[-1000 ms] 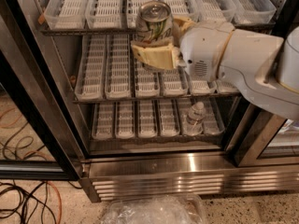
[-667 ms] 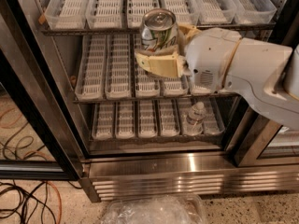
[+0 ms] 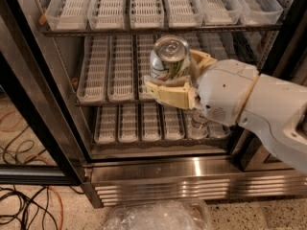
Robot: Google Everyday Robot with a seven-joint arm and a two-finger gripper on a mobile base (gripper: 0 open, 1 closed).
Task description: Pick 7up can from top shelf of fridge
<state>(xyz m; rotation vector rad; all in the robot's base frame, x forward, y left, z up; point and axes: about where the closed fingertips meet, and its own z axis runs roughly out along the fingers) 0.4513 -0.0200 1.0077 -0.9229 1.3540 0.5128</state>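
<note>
The 7up can (image 3: 169, 60), white and green with a shiny silver top and pull tab, is held upright between the cream fingers (image 3: 169, 93) of my gripper (image 3: 178, 76). The gripper is shut on the can, out in front of the open fridge (image 3: 144, 171), level with the middle rack. The top shelf (image 3: 158, 6) of slotted white lane trays lies above and behind the can and holds nothing I can see. The white arm (image 3: 249, 104) reaches in from the right.
A clear plastic water bottle (image 3: 197, 123) stands on the bottom rack, partly hidden behind the gripper. The black door frame (image 3: 29, 104) stands at the left. Cables (image 3: 29, 205) lie on the floor at the left; clear plastic wrap (image 3: 158, 217) lies below the ribbed steel base.
The gripper with the can has moved down, towards the camera and slightly right, away from the top shelf.
</note>
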